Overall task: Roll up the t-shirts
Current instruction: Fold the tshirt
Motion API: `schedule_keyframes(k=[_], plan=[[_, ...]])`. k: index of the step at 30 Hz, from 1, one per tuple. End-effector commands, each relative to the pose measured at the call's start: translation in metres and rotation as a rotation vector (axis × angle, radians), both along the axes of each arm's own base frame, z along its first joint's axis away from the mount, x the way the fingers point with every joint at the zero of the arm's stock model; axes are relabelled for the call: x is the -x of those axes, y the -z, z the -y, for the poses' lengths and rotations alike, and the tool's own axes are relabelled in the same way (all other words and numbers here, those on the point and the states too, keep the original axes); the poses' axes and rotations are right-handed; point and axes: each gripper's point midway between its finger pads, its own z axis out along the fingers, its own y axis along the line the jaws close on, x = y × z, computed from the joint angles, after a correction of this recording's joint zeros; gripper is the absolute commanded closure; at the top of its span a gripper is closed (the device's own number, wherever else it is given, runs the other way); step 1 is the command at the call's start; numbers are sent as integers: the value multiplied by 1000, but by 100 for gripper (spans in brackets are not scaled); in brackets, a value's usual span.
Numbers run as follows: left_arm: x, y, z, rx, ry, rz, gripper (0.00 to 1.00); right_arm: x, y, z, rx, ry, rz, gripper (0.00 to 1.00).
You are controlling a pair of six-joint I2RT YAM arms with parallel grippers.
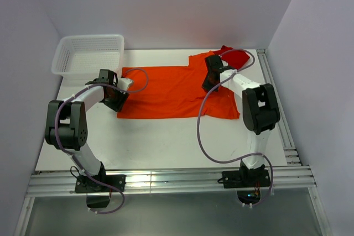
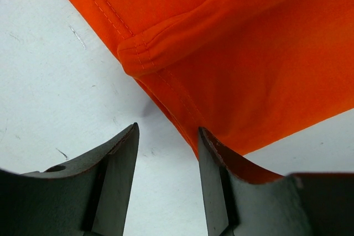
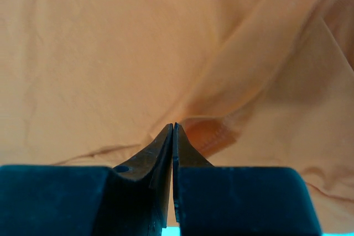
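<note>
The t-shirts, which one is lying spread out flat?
The bright orange t-shirt, spread across the table; the darker red t-shirt sits bunched beyond it.

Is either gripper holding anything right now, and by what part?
The right gripper pinches a fold of the orange t-shirt near its sleeve end. The left gripper holds nothing.

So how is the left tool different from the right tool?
The left tool is open, but the right tool is shut. The left tool sits at the hem of the orange shirt, partly over the white table. The right tool is at the shirt's other end, with only cloth around it, puckered at its tips. Both are dark, have two fingers and point at the same shirt.
</note>
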Motion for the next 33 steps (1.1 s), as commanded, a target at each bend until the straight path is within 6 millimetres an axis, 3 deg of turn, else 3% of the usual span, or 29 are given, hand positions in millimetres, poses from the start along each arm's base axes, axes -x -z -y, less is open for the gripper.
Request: schedule_keyframes(k=[1,5,7,8,12,20,24,28,33], plan=[[-3,-5,0,5,-3,18,48,-15,-8,-3,14,-21,14,93],[-4,-6,-1,0,-1,24,48,-28,-1,-5,28,-34,-12,94],[-4,-5,-1,-4,-1,21,48,-41,-8,-7,27,-39,4,94],[-4,-6,-1,-4,-1,21,48,-41,0,-6,34,-43,-20,94],[-5,-7,-3,-9,-6,25,48,-59,-6,-11,38,-56,-3,94],[-7,-9,-2,-10,-7,25,48,-76,-2,-16,53,-89,-10,91],[-6,-8,-3,-15,-7,22,48,-83,-3,-20,44,-115,1,83],[-5,-6,-4,-19,-9,21,48,-87,-5,-26,45,-155,16,63],[-4,-5,-4,-18,-8,19,48,-84,-19,-20,87,-143,45,54]])
